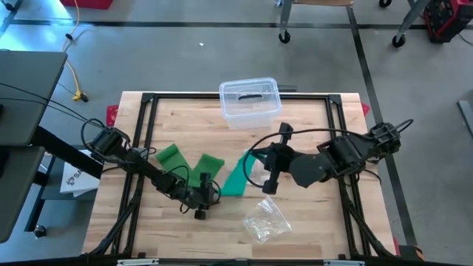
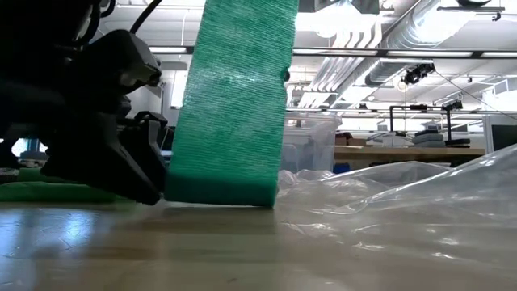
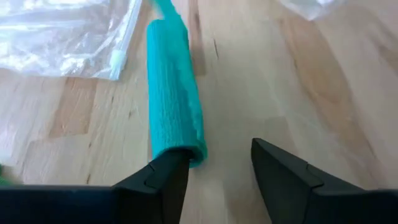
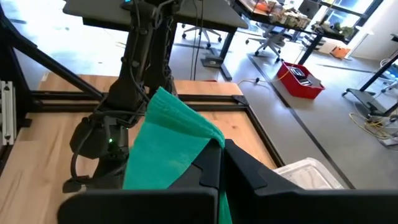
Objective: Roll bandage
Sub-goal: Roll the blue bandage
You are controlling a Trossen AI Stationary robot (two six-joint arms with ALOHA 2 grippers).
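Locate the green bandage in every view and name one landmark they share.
High: bandage at table centre, between the grippers.
Low: tall strip left of centre.
Left wrist: rolled end ahead of the fingers.
Right wrist: sheet at centre.
Shared landmark: plastic bag, also in the low and left wrist views.

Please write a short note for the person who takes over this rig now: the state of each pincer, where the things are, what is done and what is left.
Left pincer: open, low on the table at the rolled end of the green bandage, not gripping.
Right pincer: shut on the bandage's free end, holding the strip up taut.
Plastic bag lies beside the roll; clear box at the table's far edge.
Done: part of the strip is rolled.
Left: roll the rest.
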